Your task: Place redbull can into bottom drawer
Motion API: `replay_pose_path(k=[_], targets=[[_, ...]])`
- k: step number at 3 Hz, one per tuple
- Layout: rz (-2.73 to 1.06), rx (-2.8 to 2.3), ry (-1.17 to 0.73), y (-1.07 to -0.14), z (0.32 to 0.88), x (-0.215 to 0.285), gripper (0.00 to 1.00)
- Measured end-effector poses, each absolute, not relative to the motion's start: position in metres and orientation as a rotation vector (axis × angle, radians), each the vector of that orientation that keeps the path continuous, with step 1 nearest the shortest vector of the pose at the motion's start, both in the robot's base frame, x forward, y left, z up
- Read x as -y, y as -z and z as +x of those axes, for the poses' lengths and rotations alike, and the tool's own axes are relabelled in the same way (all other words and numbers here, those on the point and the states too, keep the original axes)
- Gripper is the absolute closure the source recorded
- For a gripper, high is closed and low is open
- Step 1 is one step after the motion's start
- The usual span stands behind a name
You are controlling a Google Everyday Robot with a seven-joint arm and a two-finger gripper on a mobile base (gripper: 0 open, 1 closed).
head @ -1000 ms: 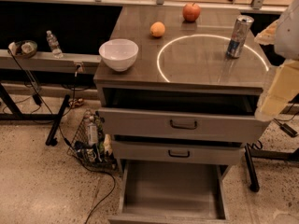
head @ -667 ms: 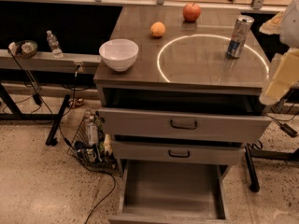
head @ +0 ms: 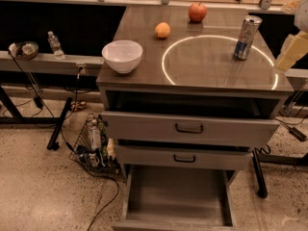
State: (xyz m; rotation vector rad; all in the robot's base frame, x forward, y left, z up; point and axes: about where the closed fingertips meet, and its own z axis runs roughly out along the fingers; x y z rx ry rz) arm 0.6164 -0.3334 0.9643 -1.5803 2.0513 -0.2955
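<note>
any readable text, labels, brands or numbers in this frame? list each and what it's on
No text can be read.
Can on the cabinet top: blue and silver markings, too blurred to read.
Water bottle at the left: label too small to read.
Bowl and bottom drawer: no text visible.
Gripper at the right edge, beside the can and apart from it: no markings visible.
</note>
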Motion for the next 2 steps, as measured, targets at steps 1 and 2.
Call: replay_pose_path(k=[1,2], targets=[[-1.583,-2.05,0.288,-0.9663,0.6154,0.3294,0.0],[-1.515,-2.077,0.285,-0.9614,0.6221,0.3378,0.0]])
